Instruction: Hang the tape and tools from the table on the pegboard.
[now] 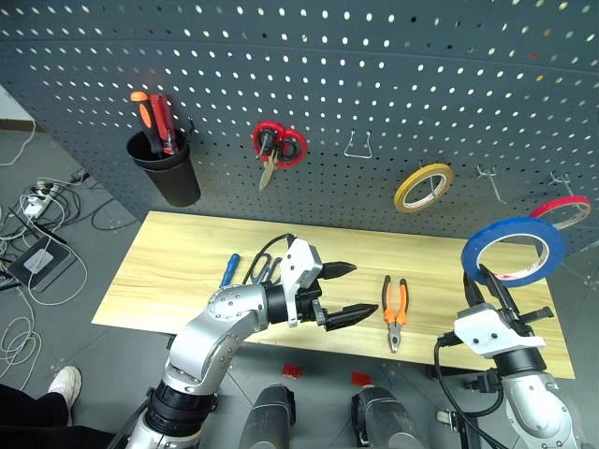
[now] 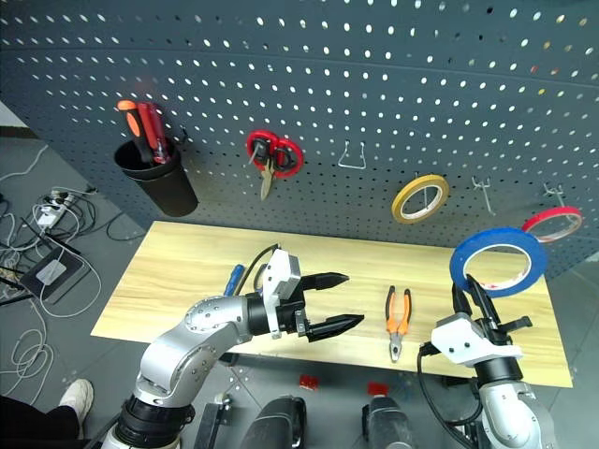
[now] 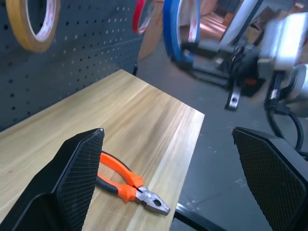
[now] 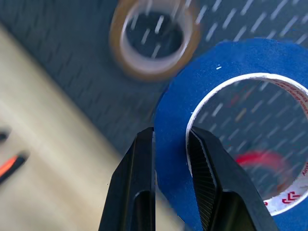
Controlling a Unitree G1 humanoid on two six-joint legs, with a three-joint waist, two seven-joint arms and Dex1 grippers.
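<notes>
Right fingers [image 4: 171, 144] clamp blue tape [image 1: 514, 251]; left fingers [image 1: 343, 292] apart; core print unreadable.

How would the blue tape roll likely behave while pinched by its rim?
The blue tape is a rigid ring, so it probably keeps its shape. Held by the right hand at one rim spot, it may swing. Set down on edge, it could roll.

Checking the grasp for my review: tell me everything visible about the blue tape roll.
The blue tape is a wide ring with a white inner core bearing red print. The right gripper is shut on its lower wall, one finger outside and one inside the ring. It is held up above the table's right end, before the pegboard.
</notes>
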